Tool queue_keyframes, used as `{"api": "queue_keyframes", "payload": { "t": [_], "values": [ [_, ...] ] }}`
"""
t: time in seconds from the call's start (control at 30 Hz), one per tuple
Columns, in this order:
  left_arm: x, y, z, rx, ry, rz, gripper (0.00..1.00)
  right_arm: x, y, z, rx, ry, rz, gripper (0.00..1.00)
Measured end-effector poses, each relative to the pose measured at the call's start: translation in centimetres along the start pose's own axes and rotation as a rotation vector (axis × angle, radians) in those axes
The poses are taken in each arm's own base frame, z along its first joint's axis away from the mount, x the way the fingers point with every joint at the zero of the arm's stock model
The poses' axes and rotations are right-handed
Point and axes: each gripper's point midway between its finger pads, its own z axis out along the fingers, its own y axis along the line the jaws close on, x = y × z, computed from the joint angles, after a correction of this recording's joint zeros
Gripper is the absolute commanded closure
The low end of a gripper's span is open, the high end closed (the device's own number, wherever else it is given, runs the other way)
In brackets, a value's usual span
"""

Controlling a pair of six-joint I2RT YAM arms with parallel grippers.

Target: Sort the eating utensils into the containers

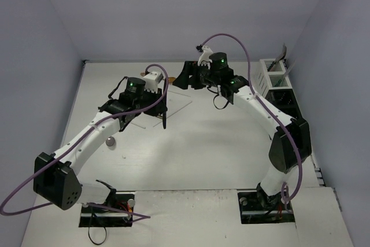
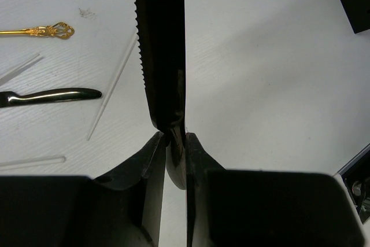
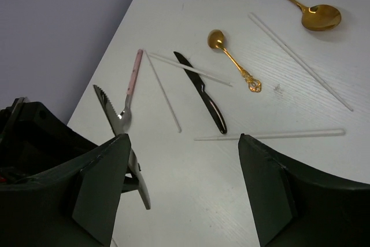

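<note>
**Left on a knife, right spread wide**

My left gripper (image 2: 175, 143) is clamped on one black serrated knife (image 2: 162, 56). My right gripper (image 3: 184, 143) gapes, holding nothing (the pile lies below it): two gold spoons (image 3: 321, 17), four chopsticks (image 3: 300, 62), one lying knife (image 3: 202, 93) and one pink-handled spoon (image 3: 130, 88). The white holder (image 1: 270, 73) and the black holder (image 1: 284, 101) stand at the table's right edge.

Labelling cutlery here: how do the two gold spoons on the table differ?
The larger gold spoon has a broad bowl; the smaller gold spoon has a tiny one. In the right wrist view the larger's bowl points lower right, the smaller's upper left. Both lie flat, with ornate handle ends.
</note>
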Motion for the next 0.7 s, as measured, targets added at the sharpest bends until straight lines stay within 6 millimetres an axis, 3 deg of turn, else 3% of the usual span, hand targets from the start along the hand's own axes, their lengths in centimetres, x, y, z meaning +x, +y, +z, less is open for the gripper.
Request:
{"api": "queue_keyframes", "payload": {
  "t": [0.7],
  "values": [
    [0.5,-0.2,1.2,0.009,0.023,-0.025,1.00,0.7,2.7,1.2,-0.091,0.038,-0.044,0.41]
  ]
}}
